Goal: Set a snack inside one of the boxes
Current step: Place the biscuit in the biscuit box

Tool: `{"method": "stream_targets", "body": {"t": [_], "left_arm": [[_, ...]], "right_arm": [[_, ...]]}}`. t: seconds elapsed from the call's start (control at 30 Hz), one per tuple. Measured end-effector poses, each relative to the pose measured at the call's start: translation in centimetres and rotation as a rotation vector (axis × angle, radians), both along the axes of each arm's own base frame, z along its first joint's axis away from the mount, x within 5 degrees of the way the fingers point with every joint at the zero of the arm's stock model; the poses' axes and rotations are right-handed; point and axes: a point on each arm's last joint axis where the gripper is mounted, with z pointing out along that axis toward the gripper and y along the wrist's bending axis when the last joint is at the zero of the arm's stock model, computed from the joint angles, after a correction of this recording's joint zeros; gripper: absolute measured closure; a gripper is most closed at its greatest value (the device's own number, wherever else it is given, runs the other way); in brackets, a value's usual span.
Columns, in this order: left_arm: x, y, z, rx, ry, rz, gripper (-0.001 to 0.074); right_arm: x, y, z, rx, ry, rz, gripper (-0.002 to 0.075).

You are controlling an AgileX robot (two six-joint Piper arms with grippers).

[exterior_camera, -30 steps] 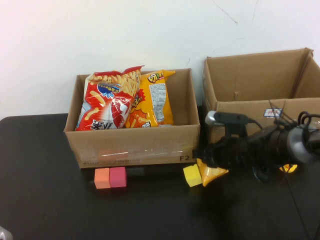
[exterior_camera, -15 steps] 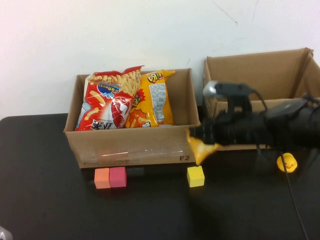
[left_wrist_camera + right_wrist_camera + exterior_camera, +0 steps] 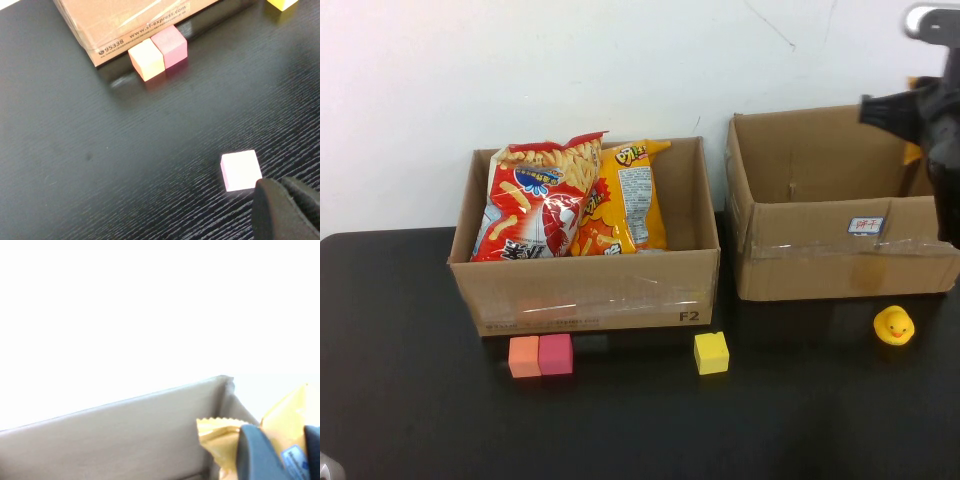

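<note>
Holding a yellow snack bag (image 3: 285, 432) pinched in my right hand (image 3: 277, 452), up above the back right corner of the right box (image 3: 820, 255), the one with the small white label. The hand is narrowed down on the crinkled top edge of the bag, so it hangs free and, I judge, can drop straight in once I let go. In the high view the hand shows at the top right edge, only a sliver of yellow peeking beside it. The box is empty as far as I can see, open top, so nothing is in the way.

The left box (image 3: 590, 295) already has a red bag (image 3: 535, 205) and an orange bag (image 3: 625, 195) leaning upright inside. In front of it on the black surface (image 3: 420, 400): an orange cube (image 3: 524, 356) touching a pink cube (image 3: 556, 353), and a yellow cube (image 3: 711, 352) near its right corner. A rubber duck (image 3: 894, 325) sits in front of the right box.

My left hand (image 3: 287, 207) is parked low over the surface, closed, holding nothing, just beside a pale pink cube (image 3: 240, 170).
</note>
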Motion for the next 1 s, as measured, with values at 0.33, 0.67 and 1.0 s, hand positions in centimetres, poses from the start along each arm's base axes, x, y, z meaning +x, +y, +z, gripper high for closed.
{"method": "stream_targets", "body": {"t": [0.33,0.67,1.0], "left_arm": [[0.0,0.0,0.0,0.0,0.0,0.0,0.0736],[0.0,0.0,0.0,0.0,0.0,0.0,0.0736],[-0.1,0.0,1.2,-0.058,-0.053,0.015,0.0736]], "right_arm": [[4.0,0.2,-4.0,0.141,0.039,0.122,0.0599],[8.3,-0.4,-4.3,0.368,0.128,0.191,0.0375],[6.2,-0.1,1.7,0.065,0.074,0.275,0.0377]]}}
